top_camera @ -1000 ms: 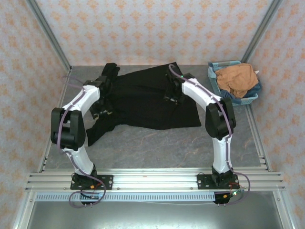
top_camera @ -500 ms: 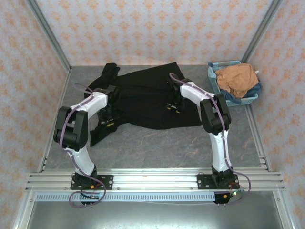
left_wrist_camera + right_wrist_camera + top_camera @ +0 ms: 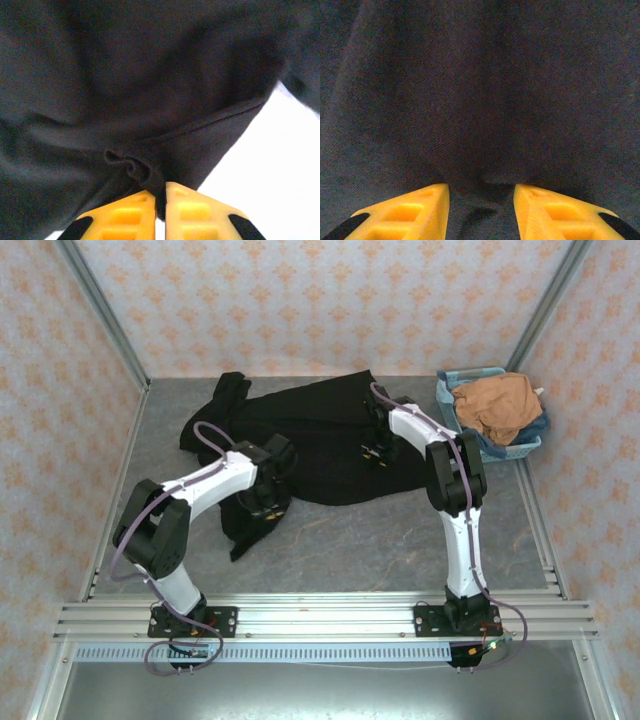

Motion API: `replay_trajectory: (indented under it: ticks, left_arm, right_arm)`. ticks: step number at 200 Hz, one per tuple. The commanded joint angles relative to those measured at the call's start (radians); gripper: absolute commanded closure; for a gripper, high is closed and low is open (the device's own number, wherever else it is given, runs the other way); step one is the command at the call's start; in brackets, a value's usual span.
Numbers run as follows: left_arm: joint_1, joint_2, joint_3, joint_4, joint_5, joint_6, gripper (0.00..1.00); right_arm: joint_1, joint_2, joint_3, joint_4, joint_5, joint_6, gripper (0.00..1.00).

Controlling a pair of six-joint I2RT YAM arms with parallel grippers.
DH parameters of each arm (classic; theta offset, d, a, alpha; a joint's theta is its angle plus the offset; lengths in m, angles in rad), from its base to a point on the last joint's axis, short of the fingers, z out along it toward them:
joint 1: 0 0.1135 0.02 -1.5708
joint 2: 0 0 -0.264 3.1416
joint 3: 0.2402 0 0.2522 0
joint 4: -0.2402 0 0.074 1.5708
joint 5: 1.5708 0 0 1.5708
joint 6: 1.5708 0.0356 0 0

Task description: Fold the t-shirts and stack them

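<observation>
Top external view: the black t-shirt lies spread over the far half of the counter. Its long axis runs roughly from 10 o'clock to 4 o'clock, with a bunched lump at the 10 o'clock end. The left pincer sits at the shirt's near-left edge, so the bulk of the garment lies from it toward 1 o'clock. A narrow tail of cloth trails past it toward 7 o'clock. Left wrist view shows its fingers clenched on a puckered fold of the hem.

The right pincer rests on the shirt near 3 o'clock of its middle. Right wrist view shows its fingers apart, astride a low swell of cloth; whether they pinch it I cannot tell. Only the left arm has a sure hold, so a fold, I judge, would carry that edge toward 1 o'clock.

The orange t-shirt is heaped in the blue basket at 2 o'clock, well apart.
</observation>
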Motion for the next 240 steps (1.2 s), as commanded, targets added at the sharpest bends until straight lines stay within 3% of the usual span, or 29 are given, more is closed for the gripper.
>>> replay_trajectory:
  ticks: [1, 13, 23, 37, 51, 89, 111, 148, 193, 210, 240]
  left_arm:
    - [-0.04, 0.018, 0.015, 0.014, 0.084, -0.043, 0.66]
    - [-0.046, -0.024, -0.008, -0.019, 0.06, -0.043, 0.5]
    - [-0.044, -0.084, -0.039, -0.06, 0.007, -0.05, 0.44]
    - [-0.034, -0.182, -0.089, -0.127, -0.079, -0.067, 0.44]
    - [-0.022, -0.272, -0.165, -0.158, -0.097, -0.1, 0.45]
    - [-0.031, -0.395, -0.377, -0.089, 0.015, -0.224, 0.46]
    - [-0.061, -0.38, -0.394, -0.032, 0.034, -0.26, 0.43]
    - [-0.118, -0.227, -0.368, -0.06, 0.011, -0.246, 0.42]
    - [-0.122, -0.134, -0.412, 0.04, -0.044, -0.246, 0.41]
    - [-0.122, -0.079, -0.422, 0.108, -0.062, -0.235, 0.47]
    - [-0.12, 0.002, -0.438, 0.188, -0.149, -0.223, 0.77]
  right_arm:
    - [-0.006, 0.038, 0.0, -0.039, 0.056, -0.026, 0.57]
    - [-0.007, 0.029, -0.004, -0.041, 0.058, -0.036, 0.55]
    - [-0.006, 0.017, -0.012, -0.039, 0.058, -0.045, 0.53]
    - [-0.006, -0.012, -0.034, -0.033, 0.067, -0.056, 0.51]
    - [-0.007, -0.051, -0.061, -0.027, 0.075, -0.068, 0.49]
    - [0.002, -0.2, -0.184, 0.017, 0.054, -0.107, 0.44]
    - [0.02, -0.284, -0.245, 0.027, 0.031, -0.13, 0.4]
    - [0.03, -0.387, -0.324, 0.033, -0.005, -0.118, 0.39]
    - [0.03, -0.461, -0.364, 0.026, -0.038, -0.106, 0.38]
    - [0.03, -0.49, -0.383, 0.024, -0.043, -0.099, 0.38]
    - [0.026, -0.552, -0.441, 0.033, -0.035, -0.078, 0.38]
